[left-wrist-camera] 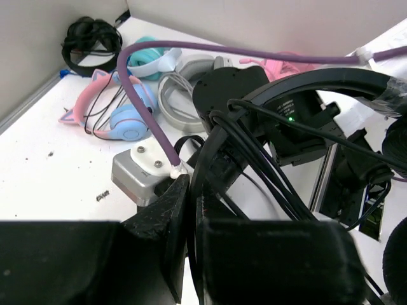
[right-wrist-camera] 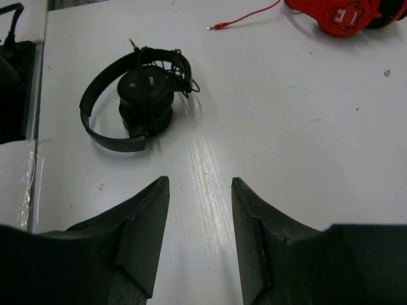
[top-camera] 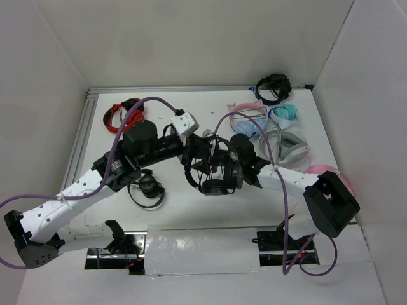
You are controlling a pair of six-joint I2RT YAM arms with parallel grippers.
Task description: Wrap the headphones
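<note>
Item: headphones (top-camera: 215, 187), over the middle of the table (top-camera: 203, 108), my left pincer (left-wrist-camera: 193, 197) clamped on band and cable to steady wrapping, I judge; right pincer (right-wrist-camera: 199, 184) parted, empty.

The headphones (top-camera: 215, 187) are held up over the centre of the table (top-camera: 191, 105), a folded headset (top-camera: 147, 189) to their left, another headset (top-camera: 121, 116) in the far-left corner.

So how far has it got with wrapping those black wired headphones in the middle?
Done: several loops of black cable hang bunched on the black thin-banded headphones. In hand: the left gripper is clamped shut on them; the right gripper is open, holding nothing. Left: I can't see the jack end, so tucking it and setting them down probably remain.
</note>
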